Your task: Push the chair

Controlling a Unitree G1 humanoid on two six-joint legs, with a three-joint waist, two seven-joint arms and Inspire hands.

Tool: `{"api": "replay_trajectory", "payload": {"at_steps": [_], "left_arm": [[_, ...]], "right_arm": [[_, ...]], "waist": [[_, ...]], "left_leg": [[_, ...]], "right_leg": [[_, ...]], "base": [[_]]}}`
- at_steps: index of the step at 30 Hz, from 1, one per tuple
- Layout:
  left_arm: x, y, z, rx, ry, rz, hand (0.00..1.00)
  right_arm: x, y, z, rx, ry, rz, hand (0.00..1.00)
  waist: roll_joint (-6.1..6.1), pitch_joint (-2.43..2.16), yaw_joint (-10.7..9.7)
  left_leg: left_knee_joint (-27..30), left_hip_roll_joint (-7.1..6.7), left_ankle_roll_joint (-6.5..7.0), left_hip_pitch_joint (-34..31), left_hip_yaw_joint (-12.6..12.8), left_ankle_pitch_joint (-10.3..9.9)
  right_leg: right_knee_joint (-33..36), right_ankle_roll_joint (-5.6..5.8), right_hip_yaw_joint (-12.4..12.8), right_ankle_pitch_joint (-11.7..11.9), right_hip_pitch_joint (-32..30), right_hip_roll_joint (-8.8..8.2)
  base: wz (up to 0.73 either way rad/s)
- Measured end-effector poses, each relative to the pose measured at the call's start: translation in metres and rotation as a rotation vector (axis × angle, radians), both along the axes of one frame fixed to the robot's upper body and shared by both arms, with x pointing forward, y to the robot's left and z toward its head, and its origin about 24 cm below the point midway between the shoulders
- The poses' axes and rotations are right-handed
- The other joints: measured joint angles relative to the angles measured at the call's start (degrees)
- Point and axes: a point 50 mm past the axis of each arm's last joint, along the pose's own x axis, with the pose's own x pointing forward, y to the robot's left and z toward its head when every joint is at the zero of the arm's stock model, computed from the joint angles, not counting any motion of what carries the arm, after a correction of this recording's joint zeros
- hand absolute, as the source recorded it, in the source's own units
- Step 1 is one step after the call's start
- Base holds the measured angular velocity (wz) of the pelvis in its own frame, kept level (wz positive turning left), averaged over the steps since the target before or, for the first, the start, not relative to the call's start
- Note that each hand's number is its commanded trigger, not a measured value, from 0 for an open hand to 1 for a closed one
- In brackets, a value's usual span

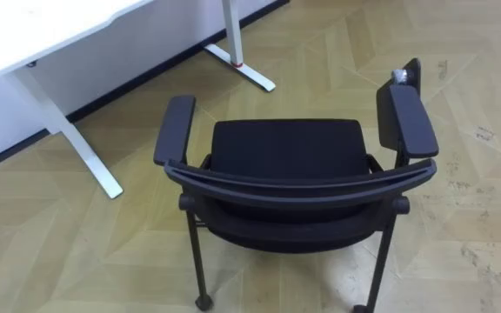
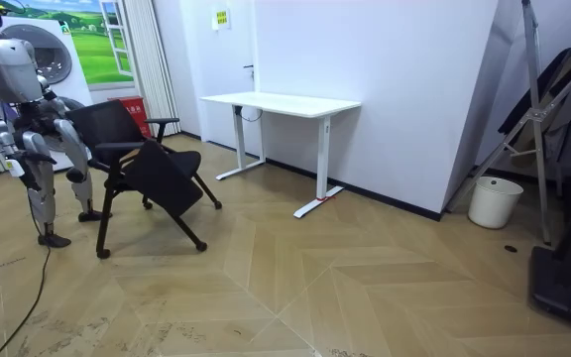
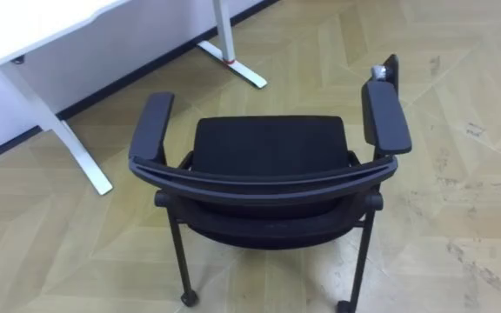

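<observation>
silver-grey humanoid frame with dark joints and a rounded, pale torso shell; slim metallic limbs, a small white tag low on one arm, a thin dark cable trailing behind the feet.

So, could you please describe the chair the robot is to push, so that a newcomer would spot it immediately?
Find the white desk against the white wall. To the room view's left of it, on the wooden floor just in front of the robot, stands the chair. It is all black, with two armrests, unlike the white desk.
</observation>
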Motion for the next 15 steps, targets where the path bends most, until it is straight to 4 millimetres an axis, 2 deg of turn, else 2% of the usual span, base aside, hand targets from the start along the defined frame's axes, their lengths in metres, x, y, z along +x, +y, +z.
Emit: {"api": "replay_trajectory", "payload": {"at_steps": [7,15], "left_arm": [[-0.008,0.004,0.000,0.048,0.035,0.002,0.00],[-0.018,0.009,0.000,0.108,0.079,0.028,0.00]], "right_arm": [[0.001,-0.004,0.001,-0.048,0.006,-0.054,0.00],[-0.011,-0.013,0.002,-0.116,0.056,-0.133,0.00]], "waist": [[-0.31,-0.83,-0.56],[-0.76,-0.68,-0.88]], "left_leg": [[0.18,-0.14,0.06,0.43,0.25,-0.04],[-0.73,-0.30,0.04,1.40,0.31,-0.05]], "right_leg": [[-0.23,-0.03,-0.05,0.14,0.88,-0.02],[-1.17,-0.02,-0.11,0.13,1.90,0.01]], "base": [[0.00],[0.01]]}}
